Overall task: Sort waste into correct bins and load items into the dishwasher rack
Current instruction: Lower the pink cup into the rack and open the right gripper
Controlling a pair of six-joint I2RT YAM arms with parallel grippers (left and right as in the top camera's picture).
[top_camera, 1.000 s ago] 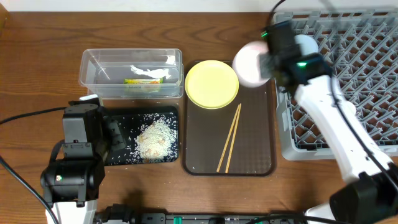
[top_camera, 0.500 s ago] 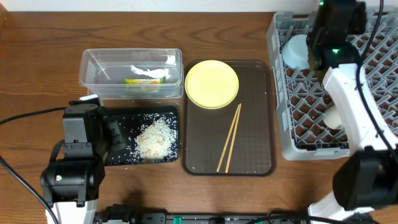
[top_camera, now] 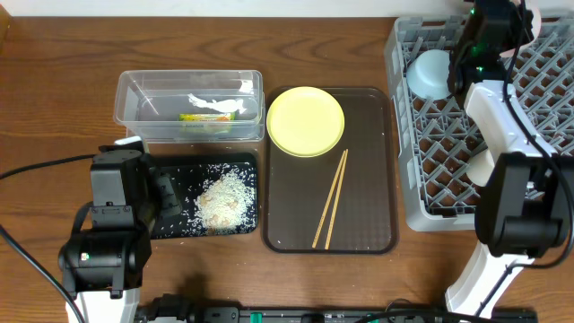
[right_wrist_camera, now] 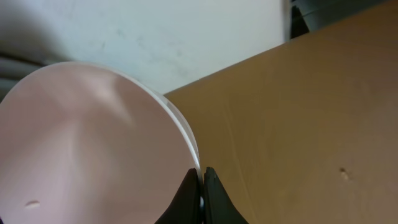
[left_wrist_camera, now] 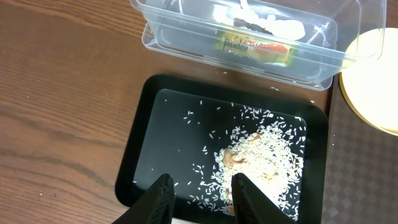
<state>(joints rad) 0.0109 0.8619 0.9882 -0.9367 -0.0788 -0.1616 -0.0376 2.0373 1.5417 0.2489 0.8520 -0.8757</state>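
At the far right corner of the tabletop (top_camera: 54, 90), the right arm now reaches over the dishwasher rack (top_camera: 547, 99). A second ago it hung over the far end of the brown tray (top_camera: 372, 179), beside the yellow plate (top_camera: 306, 121), carrying the pale pink bowl (right_wrist_camera: 93, 143). The carry across is done, but the bowl has not been let go. In the wrist view the right jaws are clamped on its rim, and from above the arm hides only part of the bowl. Judging by that, only the set-down into the rack remains for this item.

Nothing else has moved. The left jaws stand apart and empty over the near edge of the black tray (left_wrist_camera: 143, 155).

The count is as follows:
- **In the rack:** one light blue bowl (top_camera: 429, 74) in its far-left part, and one small white cup (top_camera: 475, 169) half hidden by the arm.
- **On the brown tray:** one plate and two chopsticks (top_camera: 330, 199), all still to load.
- **Waste, already sorted:** one wrapper (top_camera: 213, 109) in the clear tub (top_camera: 126, 99), and one pile of rice (top_camera: 224, 199) in the black tray.
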